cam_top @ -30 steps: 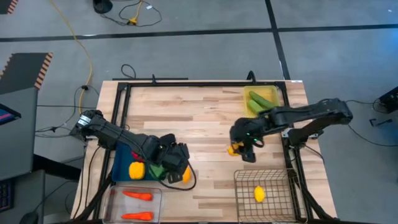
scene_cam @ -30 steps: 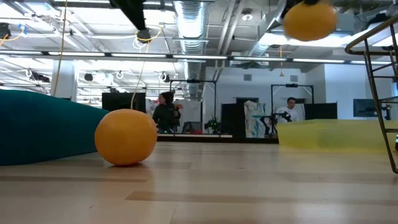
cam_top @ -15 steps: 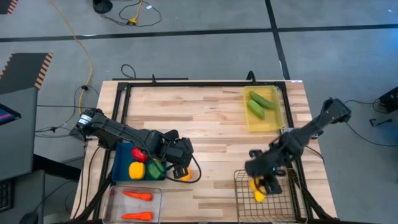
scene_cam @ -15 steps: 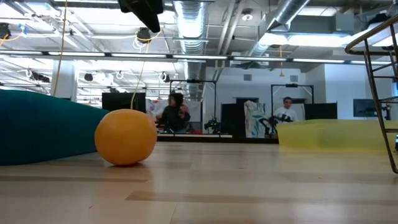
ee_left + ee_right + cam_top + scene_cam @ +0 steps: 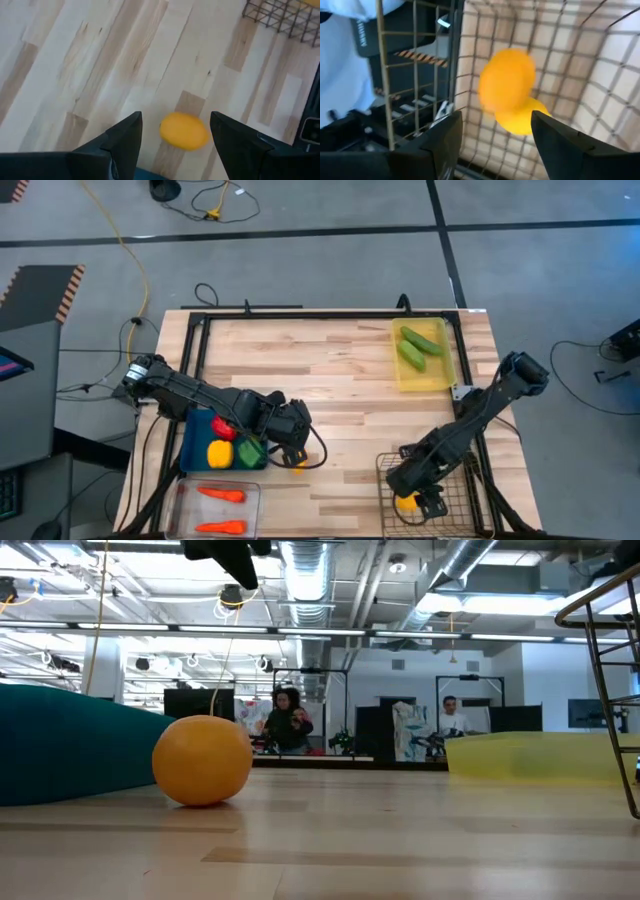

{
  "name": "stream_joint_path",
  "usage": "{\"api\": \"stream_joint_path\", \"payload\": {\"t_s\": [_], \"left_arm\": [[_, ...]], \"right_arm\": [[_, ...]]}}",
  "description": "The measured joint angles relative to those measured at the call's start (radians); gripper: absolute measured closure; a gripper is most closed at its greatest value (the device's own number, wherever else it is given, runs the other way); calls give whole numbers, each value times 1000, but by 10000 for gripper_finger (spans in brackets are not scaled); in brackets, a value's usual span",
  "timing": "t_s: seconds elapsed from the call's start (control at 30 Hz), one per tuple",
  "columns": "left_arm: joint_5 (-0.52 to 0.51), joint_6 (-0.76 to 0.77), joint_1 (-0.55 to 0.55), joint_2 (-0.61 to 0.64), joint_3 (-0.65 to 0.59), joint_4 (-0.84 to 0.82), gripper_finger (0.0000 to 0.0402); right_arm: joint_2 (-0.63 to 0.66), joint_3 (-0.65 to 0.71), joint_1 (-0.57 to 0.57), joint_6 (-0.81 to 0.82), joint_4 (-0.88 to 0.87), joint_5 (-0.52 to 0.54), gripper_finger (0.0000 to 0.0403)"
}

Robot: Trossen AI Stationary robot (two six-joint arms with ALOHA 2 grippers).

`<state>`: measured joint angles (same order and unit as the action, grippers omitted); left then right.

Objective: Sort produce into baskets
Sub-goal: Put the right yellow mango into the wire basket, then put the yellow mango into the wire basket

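A smooth, round, yellow-orange lemon (image 5: 183, 131) lies on the pale wooden table (image 5: 330, 370), low and left of centre in the high view, just beside the blue tray (image 5: 196, 448). The left gripper (image 5: 175, 132) hangs over it with its dark fingers spread to either side, not touching the fruit.

At the lower right, the right gripper (image 5: 495, 135) is over the wire mesh basket (image 5: 450, 475), fingers apart. Two more lemons (image 5: 507, 87) show inside the mesh beneath it, one blurred above the other.

A second ago the right gripper was near the table's middle carrying a lemon, and only one lemon lay in the basket. The left arm has shifted slightly toward its lemon.

Two green cucumbers (image 5: 418, 346) lie in the yellow tray (image 5: 445, 375) at upper right.
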<state>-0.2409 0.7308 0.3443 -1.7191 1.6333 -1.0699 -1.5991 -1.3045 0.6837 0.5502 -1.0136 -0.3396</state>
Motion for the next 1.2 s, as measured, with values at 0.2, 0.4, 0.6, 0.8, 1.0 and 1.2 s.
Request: {"api": "stream_joint_path", "payload": {"t_s": [0.2,0.4,0.6,0.8,1.0,1.2], "left_arm": [[83,109,-1,0,0,-1,170],[218,199,-9,-45,1,-21,134],[341,327,-19,-129,0,-48,94],[417,531,-33,-207,0,-28,89],[402,562,-34,-272,0,-12,90],[381,567,-39,-322,0,17,90]], "right_arm": [[-10,0,-23,2,-3,-99,136],[-9,0,-25,1,-4,-105,135],[-8,0,-24,-1,-25,-105,135],[-8,0,-24,-36,-35,-107,135],[-9,0,-23,-51,-71,-106,135],[-6,0,-23,-86,-105,-106,135]]}}
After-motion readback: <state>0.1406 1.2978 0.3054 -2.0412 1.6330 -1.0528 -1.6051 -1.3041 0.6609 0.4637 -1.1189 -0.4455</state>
